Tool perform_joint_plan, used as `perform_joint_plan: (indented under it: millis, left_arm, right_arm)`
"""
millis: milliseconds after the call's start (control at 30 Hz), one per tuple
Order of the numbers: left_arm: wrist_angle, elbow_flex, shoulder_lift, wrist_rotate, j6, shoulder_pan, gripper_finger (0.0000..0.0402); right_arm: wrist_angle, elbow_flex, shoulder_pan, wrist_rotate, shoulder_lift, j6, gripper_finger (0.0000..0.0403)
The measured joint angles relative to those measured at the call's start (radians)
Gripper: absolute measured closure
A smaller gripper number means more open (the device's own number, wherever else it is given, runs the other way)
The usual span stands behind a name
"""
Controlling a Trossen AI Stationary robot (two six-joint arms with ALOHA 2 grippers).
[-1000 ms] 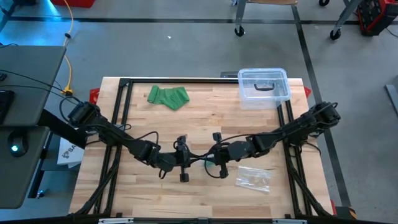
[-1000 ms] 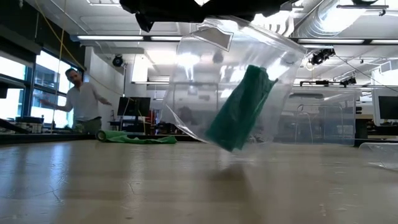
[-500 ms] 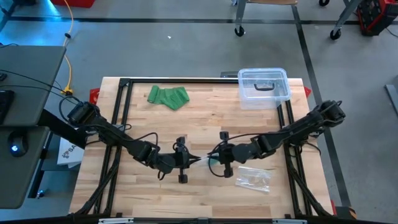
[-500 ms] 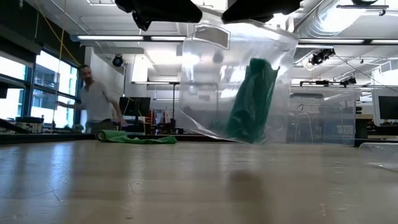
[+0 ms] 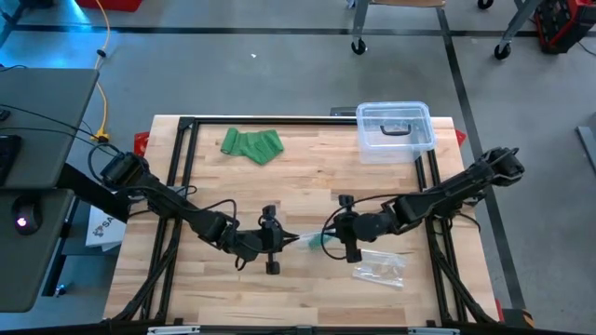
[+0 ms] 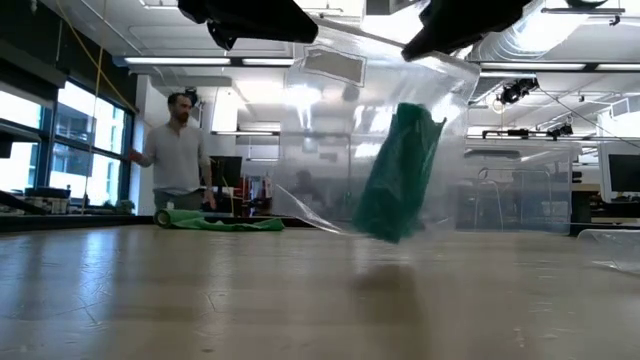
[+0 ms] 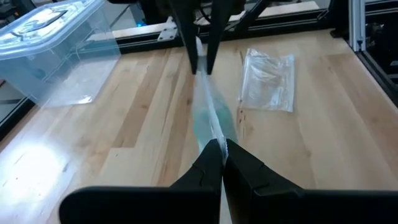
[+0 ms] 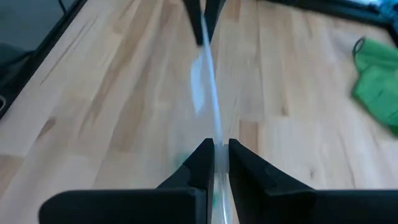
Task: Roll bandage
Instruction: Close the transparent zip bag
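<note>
Right now the clear bag (image 6: 380, 150) hangs stretched between the 2 arms above the middle of the surface (image 5: 307, 177), with the rolled green bandage (image 6: 398, 172) inside it, tilted, its long axis running steeply top to bottom. Left gripper (image 5: 271, 239) pinches one top edge of the bag, right gripper (image 5: 348, 226) the other — both sets of fingers closed narrow on the plastic. The bag's mouth lies on the line between the 2 grips, so the roll hangs below and between them, somewhat nearer the right arm. A loose green bandage (image 5: 251, 145) lies well apart at the far edge, and a tub (image 5: 395, 130) sits at the far right.
</note>
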Motion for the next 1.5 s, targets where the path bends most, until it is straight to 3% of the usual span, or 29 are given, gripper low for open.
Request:
perform_joint_plan:
  millis: [333,1133,1267,1500]
  left_arm:
    - [-0.053,0.0,-0.03,-0.019,-0.008,-0.005,0.0401]
    - [-0.071,0.0,-0.033,-0.022,-0.026,-0.008,0.0401]
    - [-0.072,0.0,-0.033,-0.022,-0.026,-0.008,0.0401]
    - [-0.1,0.0,-0.043,-0.072,-0.026,-0.011,0.0401]
  right_arm:
    - [-0.115,0.0,0.0,-0.036,-0.002,0.072,0.0371]
    - [-0.193,-0.001,0.0,-0.042,-0.059,0.122,0.0369]
    - [-0.197,-0.002,0.0,-0.041,-0.058,0.12,0.0345]
    - [-0.188,-0.002,0.0,-0.028,-0.082,0.129,0.0258]
